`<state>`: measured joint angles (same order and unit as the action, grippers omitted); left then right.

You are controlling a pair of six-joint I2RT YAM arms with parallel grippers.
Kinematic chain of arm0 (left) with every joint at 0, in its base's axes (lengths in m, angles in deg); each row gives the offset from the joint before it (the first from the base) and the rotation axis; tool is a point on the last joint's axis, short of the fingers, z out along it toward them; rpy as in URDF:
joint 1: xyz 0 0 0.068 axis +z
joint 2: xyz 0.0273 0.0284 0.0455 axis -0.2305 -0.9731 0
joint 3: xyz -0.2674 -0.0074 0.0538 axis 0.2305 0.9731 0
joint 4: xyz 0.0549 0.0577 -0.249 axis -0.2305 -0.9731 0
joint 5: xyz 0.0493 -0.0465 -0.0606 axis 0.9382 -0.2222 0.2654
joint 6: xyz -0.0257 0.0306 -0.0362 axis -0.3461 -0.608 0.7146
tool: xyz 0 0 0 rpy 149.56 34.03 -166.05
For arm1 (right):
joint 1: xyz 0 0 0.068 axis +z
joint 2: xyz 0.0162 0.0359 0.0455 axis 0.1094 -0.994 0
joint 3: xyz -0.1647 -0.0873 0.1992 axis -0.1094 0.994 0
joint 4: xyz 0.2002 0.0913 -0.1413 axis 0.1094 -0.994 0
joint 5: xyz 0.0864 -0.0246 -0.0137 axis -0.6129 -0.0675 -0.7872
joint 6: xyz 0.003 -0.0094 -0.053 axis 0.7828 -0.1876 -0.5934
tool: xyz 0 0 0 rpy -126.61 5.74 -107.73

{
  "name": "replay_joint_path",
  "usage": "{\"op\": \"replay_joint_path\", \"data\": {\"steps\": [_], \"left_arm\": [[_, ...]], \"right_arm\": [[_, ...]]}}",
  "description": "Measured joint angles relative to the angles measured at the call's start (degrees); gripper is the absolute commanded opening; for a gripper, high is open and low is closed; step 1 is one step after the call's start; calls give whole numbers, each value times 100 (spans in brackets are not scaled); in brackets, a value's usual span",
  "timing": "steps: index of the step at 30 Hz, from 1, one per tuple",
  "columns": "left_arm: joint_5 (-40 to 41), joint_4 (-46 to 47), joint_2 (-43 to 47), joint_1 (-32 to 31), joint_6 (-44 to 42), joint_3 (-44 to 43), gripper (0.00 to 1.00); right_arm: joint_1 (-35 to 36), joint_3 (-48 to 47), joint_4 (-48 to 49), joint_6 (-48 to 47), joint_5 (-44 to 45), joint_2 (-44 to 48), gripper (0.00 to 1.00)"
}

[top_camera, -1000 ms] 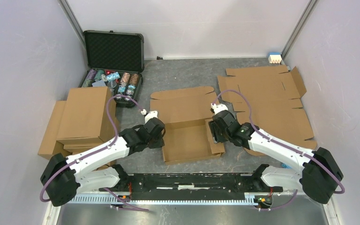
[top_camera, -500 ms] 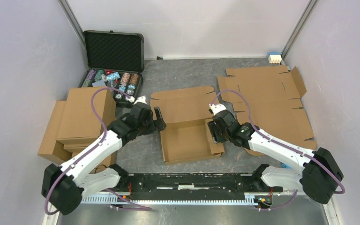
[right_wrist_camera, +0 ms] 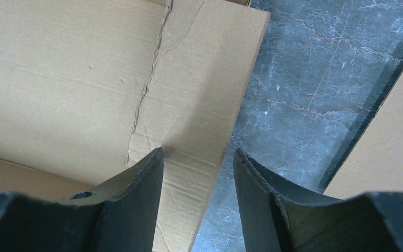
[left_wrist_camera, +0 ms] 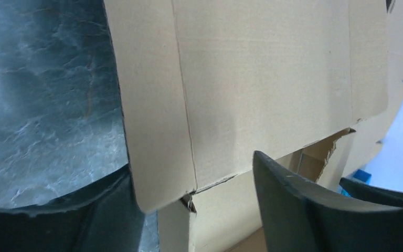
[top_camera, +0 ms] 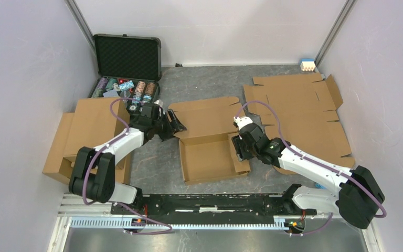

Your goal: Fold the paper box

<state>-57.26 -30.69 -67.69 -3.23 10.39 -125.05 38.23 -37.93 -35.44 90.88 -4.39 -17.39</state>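
Paper box [top_camera: 210, 152] in middle of table [top_camera: 210, 86], between arms. Half formed: tray near, lid flat toward back wall. Long axis near-to-far, slightly skewed.
Left gripper [top_camera: 177, 126] spread astride lid's left flap corner.
Right gripper [top_camera: 237, 148] half spread over right side flap, pinching nothing.
Risk: creases look cracked, so hard pull likely tears flap. Unpinned box may slide.

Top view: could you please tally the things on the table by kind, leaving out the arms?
Half-folded box: 1
Cardboard stacks: 2
Black case: 1
Small blue-and-white block: 1
Total: 5
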Motion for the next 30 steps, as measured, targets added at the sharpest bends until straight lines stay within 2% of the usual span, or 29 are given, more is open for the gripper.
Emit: {"op": "replay_joint_path", "data": {"steps": [3,7,15,22,30], "left_arm": [[-356,391,-219,70,22,83,45],[-706,811,-348,68,9,173,4],[-824,1141,-4,68,-81,551,2],[-754,1517,1093,-37,-136,1281,2],[-476,1843,2330,-208,-142,2050,2]], "right_arm": [[0,33,46,0,-24,0,58],[0,33,57,0,-46,0,58],[0,33,26,0,-28,0,56],[0,249,33,0,-63,0,56],[0,339,39,4,-278,-4,46]]}}
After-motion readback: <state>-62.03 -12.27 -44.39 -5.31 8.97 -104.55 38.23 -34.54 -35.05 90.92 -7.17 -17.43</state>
